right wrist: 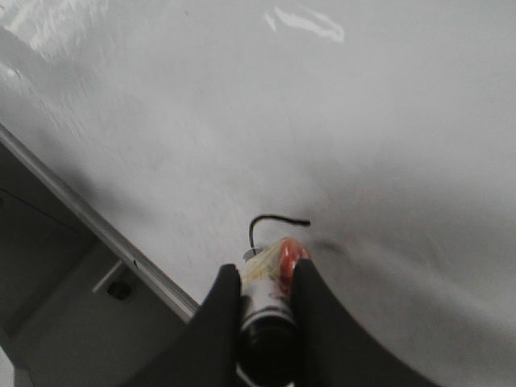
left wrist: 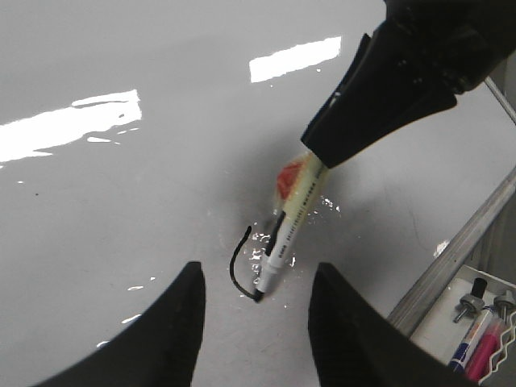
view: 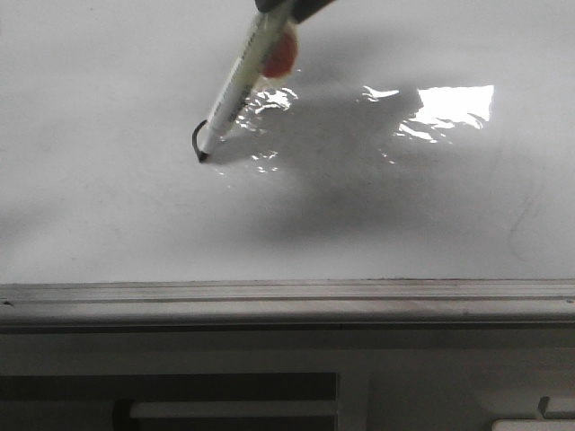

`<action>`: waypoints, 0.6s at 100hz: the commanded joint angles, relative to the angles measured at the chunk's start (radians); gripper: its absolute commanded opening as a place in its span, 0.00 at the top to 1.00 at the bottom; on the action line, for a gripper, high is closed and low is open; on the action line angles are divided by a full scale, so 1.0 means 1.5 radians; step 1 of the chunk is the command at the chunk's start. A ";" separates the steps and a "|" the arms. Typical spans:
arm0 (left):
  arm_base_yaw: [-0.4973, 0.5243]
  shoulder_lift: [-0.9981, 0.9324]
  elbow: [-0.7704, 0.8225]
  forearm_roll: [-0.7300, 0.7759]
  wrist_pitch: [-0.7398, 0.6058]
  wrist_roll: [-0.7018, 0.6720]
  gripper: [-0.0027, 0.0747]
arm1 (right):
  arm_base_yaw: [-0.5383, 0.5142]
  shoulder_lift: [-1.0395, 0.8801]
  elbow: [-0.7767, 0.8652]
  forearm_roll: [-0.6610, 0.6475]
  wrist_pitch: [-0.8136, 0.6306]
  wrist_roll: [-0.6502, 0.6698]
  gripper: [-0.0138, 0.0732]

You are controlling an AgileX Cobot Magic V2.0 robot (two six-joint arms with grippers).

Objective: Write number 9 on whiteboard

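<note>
White and shiny, the whiteboard (view: 108, 215) fills most of the front view, with a bright patch of glare on its right part and a grey metal rail along its near edge. The right pincer (right wrist: 262, 294) is clamped on a marker (view: 241, 83). The marker has a pale body with small print and a red patch near the top. It leans over, and its dark tip touches the board.

Right at the tip sits the start of the number 9 (view: 197, 142). Only a short curved black line is drawn, like a small hook. It lies on the left half of the board, well away from the rail. In the right wrist view the same line (right wrist: 274, 222) shows just past the marker.

The left pincer (left wrist: 256, 318) hangs low over the board with its two black fingers (left wrist: 173, 339) apart, holding nothing. The marker tip and the curved line sit between them in that view.

Beside the rail, a small tray (left wrist: 439, 322) holds a blue marker (left wrist: 466, 343) and a pink marker (left wrist: 488, 347). Faint grey smudges mark the board on the right.
</note>
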 commanded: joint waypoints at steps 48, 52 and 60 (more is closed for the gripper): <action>0.002 -0.001 -0.021 -0.013 -0.043 -0.006 0.60 | -0.007 -0.037 0.028 -0.046 0.034 0.008 0.91; 0.002 0.001 -0.021 -0.011 -0.043 -0.006 0.60 | -0.006 -0.037 0.044 -0.042 0.032 0.008 0.91; 0.002 0.010 -0.021 0.008 -0.043 -0.006 0.60 | 0.001 -0.043 0.053 -0.032 0.022 0.008 0.91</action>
